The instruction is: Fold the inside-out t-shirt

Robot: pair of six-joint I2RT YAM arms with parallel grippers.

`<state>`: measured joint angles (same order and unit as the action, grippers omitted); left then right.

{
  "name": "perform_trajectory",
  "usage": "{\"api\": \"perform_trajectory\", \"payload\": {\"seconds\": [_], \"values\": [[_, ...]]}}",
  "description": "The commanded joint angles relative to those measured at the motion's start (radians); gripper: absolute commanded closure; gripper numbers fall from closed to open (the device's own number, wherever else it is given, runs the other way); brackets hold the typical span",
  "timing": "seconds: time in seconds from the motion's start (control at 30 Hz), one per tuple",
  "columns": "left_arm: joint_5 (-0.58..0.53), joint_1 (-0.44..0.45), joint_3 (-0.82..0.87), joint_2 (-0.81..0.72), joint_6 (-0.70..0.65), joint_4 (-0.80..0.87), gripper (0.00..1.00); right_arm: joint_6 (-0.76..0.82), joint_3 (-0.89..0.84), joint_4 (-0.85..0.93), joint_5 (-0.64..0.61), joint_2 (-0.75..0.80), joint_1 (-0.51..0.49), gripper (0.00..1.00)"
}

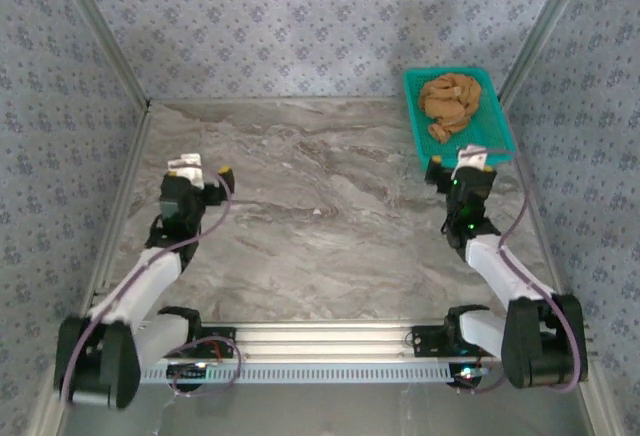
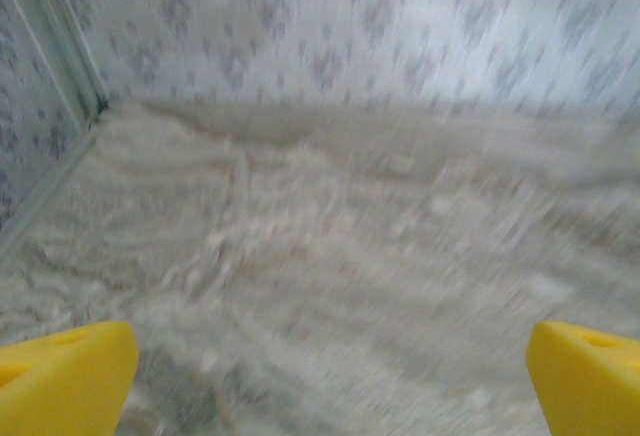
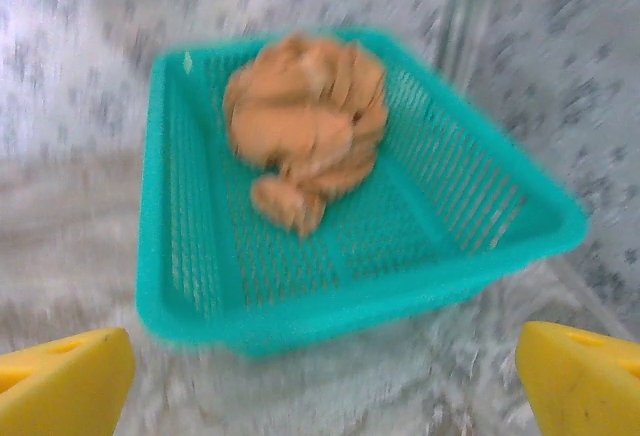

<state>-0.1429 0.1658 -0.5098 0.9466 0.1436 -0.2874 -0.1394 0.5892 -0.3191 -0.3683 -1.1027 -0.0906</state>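
Open room: we see the marbled surface (image 1: pixel 320 206) bare across its whole middle, between the two arms and back to the far wall.
Edges: patterned walls (image 1: pixel 300 16) close the surface at the far side, left and right; a metal rail (image 1: pixel 330 341) runs along the near edge between the arm bases.
T-shirt: the tan t-shirt (image 1: pixel 450 104) lies bunched in a heap inside the teal basket (image 1: pixel 412 116), at the far right corner of the surface.
Basket up close: from the right wrist we see the basket's near wall (image 3: pixel 350 316) standing between the wrist and the t-shirt (image 3: pixel 305 126), which sits toward the far end.
Left fingers: the left fingers (image 2: pixel 60 376) are spread wide with nothing between them, over bare surface on the left side, well apart from the basket.
Right fingers: the right fingers (image 3: pixel 585 376) are also spread wide and hold nothing, just beside the basket's near end and facing it.
In the way: only the basket's walls stand around the cloth; the wall corner is close behind it.
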Motion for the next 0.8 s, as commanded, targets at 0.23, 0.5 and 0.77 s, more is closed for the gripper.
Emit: {"api": "perform_trajectory", "payload": {"seconds": [0.23,0.5,0.77], "values": [[-0.177,0.038,0.238,-0.379,0.379,0.244,0.0,-0.561,0.487,0.576,0.177,-0.244,0.111,0.0],[-0.225,0.039,0.301,-0.473,0.41,0.245,0.0,-0.885,0.928,0.684,0.186,-0.671,0.043,0.02],[-0.206,0.041,0.299,-0.427,0.4,0.211,0.0,-1.047,1.328,0.802,0.119,-1.054,0.048,0.22]]}}
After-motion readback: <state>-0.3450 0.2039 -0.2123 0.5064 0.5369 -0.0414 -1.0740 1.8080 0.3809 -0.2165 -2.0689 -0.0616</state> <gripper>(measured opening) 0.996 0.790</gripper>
